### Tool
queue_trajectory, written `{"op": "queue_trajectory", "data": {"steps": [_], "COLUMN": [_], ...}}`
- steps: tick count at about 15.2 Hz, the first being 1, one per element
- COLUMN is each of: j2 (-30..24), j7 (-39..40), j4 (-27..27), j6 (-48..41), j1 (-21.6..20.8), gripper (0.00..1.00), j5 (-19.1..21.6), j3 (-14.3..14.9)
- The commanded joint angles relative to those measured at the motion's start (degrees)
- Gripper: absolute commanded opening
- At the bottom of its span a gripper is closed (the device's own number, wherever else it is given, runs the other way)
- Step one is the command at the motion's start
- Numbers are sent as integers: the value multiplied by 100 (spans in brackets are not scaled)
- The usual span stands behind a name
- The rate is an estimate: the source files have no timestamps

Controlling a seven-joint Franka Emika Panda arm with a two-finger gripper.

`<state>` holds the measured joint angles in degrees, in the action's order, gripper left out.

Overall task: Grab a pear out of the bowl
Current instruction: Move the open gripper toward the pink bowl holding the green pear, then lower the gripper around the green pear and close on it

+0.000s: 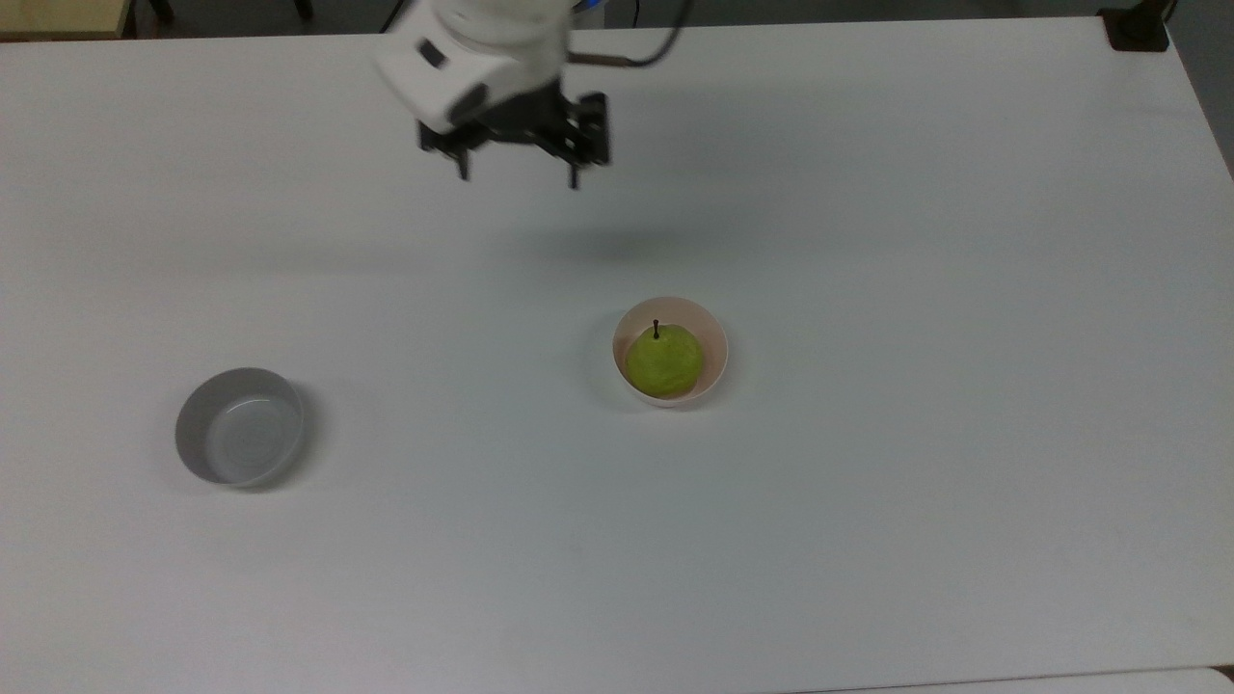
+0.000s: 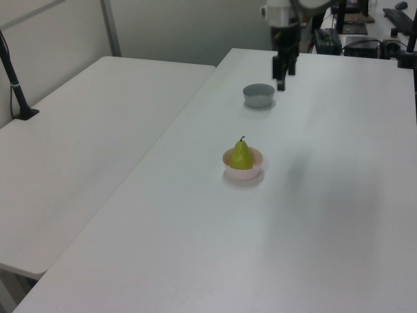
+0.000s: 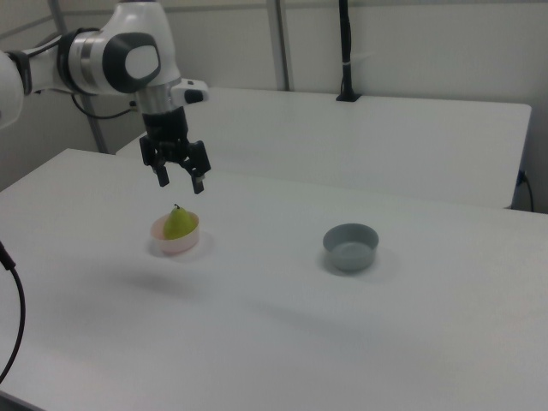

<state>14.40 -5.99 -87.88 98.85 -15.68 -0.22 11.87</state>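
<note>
Pincer (image 1: 517, 173) is hanging high over the desk (image 1: 868, 530), fingers pointing down and spread wide, nothing between them. It is carrying no load. In the top view it is sitting up and to the top view's left of the pink bowl (image 1: 715, 339), well apart from it; in the right view the pincer (image 3: 179, 181) is hovering high up and nearer the camera than the bowl (image 3: 175, 245).

Pear (image 1: 664, 360) is sitting upright inside the pink bowl, stem (image 1: 657, 329) pointing up, body filling most of the bowl's inside and rising above the rim, as the left view shows (image 2: 242, 156). Rim is leaving little room at the fruit's widest part.

Grey bowl (image 1: 239, 426) is standing well away from the pink bowl, toward the top view's left; no part in this task.

Handling judgement: pear is looking firm, smooth-skinned, light for this arm. Rounded, tapering sides are likely to let flat fingers slide upward if they close too near the neck. Stem is looking thin, unfit for gripping. Best hold is probably across the upper body just above the rim, fingers straddling the stem, wide enough to clear the bowl wall. Bowl is looking light, so it may lift or skid if a finger catches the rim.
</note>
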Motion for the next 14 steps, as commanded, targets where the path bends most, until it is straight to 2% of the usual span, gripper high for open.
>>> {"op": "queue_trajectory", "data": {"steps": [1,9,14], "j2": [536,1512,1794], "j7": [-753,-1351,-1528], "j4": [166,166,166], "j6": [774,1943,2182], "j1": [-601,-1033,-1121], "gripper": [100,100,100], "j5": [145,198,189], "j3": [219,228,211]}}
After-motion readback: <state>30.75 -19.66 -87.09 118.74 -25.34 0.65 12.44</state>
